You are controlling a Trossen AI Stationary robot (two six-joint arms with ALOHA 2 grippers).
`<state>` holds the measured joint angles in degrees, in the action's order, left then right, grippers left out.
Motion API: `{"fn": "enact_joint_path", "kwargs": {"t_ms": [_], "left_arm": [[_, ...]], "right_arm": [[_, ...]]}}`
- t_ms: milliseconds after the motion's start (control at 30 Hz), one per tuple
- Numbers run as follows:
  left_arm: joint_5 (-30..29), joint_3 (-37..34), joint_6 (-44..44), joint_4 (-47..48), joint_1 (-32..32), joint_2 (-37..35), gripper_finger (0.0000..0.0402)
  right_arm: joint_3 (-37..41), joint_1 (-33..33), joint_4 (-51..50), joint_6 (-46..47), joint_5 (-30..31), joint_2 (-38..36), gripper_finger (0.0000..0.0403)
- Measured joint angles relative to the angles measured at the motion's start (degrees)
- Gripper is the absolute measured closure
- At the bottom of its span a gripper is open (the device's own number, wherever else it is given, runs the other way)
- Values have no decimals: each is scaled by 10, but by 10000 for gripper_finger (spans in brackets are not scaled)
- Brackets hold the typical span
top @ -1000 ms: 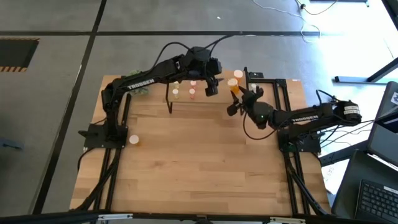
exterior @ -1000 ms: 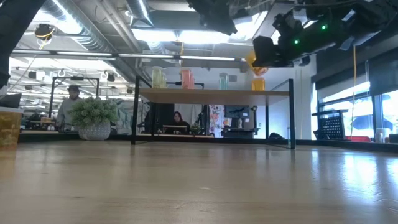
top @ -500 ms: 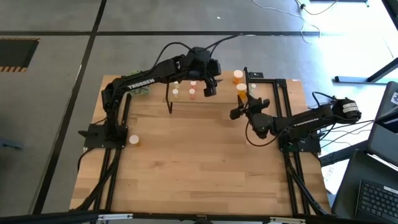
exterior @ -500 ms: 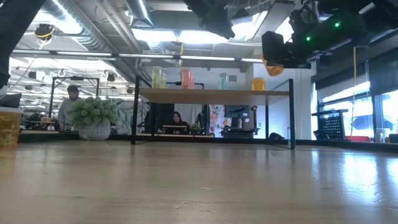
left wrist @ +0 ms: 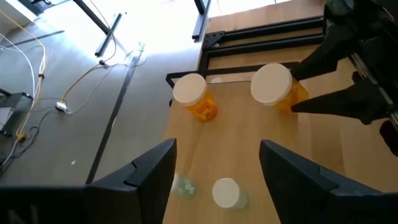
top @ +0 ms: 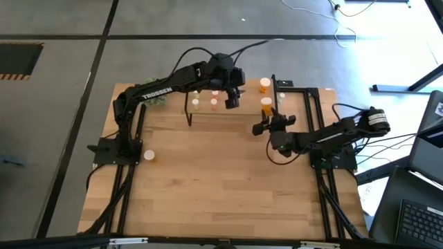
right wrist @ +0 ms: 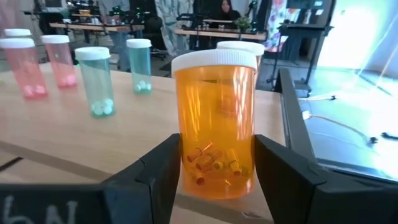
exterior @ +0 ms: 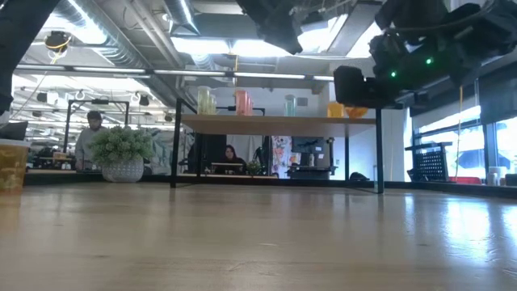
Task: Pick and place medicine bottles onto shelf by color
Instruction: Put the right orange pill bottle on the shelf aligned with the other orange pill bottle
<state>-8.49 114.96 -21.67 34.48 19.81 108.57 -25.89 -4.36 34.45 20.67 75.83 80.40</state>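
Note:
The shelf (exterior: 279, 121) stands at the table's far edge. On its board stand pink bottles (right wrist: 28, 68), green bottles (right wrist: 96, 81) and one orange bottle (left wrist: 196, 96). My right gripper (right wrist: 217, 162) is level at the board's right end, shut on a second orange bottle (right wrist: 216, 124) with a white cap. My left gripper (left wrist: 217, 162) hangs open above the shelf, over a green bottle (left wrist: 225, 191), touching nothing. A yellowish bottle (top: 148, 155) stands alone on the table at the left. My right gripper pinches the lower half of the orange bottle's wall (right wrist: 189, 165) between its two fingers (right wrist: 155, 174). They come level from the table's near side. The bottle is upright, cap up, its base down at the board's near edge; whether it rests there I cannot tell.
A green plant in a pot (exterior: 123, 153) sits beside the shelf on the left. Black frame rails (top: 304, 93) run beside the shelf's right end. The near half of the table (top: 221, 200) is bare wood. People sit in the room beyond.
My right gripper has sunk from above the shelf to board level, rolling its wrist. The orange bottle it carries was tilted and clear above the board; it now stands upright at the board beside the other orange bottle.

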Motion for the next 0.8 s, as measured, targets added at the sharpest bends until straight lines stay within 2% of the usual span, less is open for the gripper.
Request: {"fn": "enact_joint_path", "kwargs": {"t_ms": [333, 600, 800], "left_arm": [[0, 0, 0, 9, 0, 0, 175], [35, 0, 1, 19, 0, 0, 176], [35, 0, 2, 21, -1, 0, 177]], "right_arm": [[0, 11, 1, 6, 16, 9, 207], [0, 28, 1, 0, -22, 9, 207], [0, 31, 1, 0, -42, 9, 207]]}}
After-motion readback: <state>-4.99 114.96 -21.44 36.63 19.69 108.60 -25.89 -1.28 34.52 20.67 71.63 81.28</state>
